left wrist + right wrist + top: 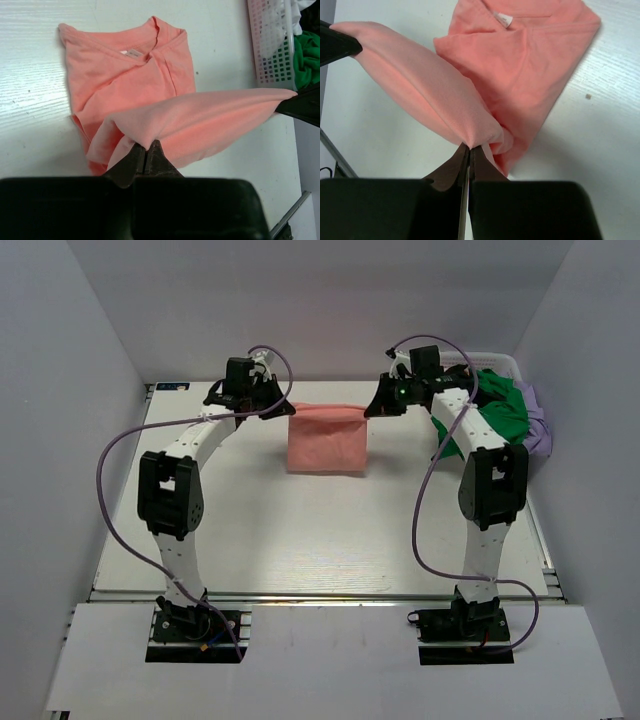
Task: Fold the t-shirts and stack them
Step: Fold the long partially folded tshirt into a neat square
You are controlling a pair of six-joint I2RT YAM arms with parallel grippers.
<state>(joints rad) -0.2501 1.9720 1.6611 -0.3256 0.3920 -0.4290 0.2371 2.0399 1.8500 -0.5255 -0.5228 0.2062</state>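
Observation:
A salmon-pink t-shirt (pixel 327 445) lies partly folded at the back middle of the table. Its near edge is lifted and stretched taut between both grippers. My left gripper (pixel 285 406) is shut on the left end of that edge, and in the left wrist view the jaws (pixel 146 146) pinch a fold of the pink t-shirt (pixel 125 70). My right gripper (pixel 371 408) is shut on the other end. The right wrist view shows its tips (pixel 469 147) clamped on the pink t-shirt (pixel 530 60), whose collar and label face up. A green t-shirt (pixel 497 410) and a lilac one (pixel 541 422) sit bunched at the back right.
A white lattice basket (pixel 497 359) stands at the back right corner behind the green cloth, and its wall (pixel 267 45) shows in the left wrist view. White walls close in the table on three sides. Purple cables loop beside both arms.

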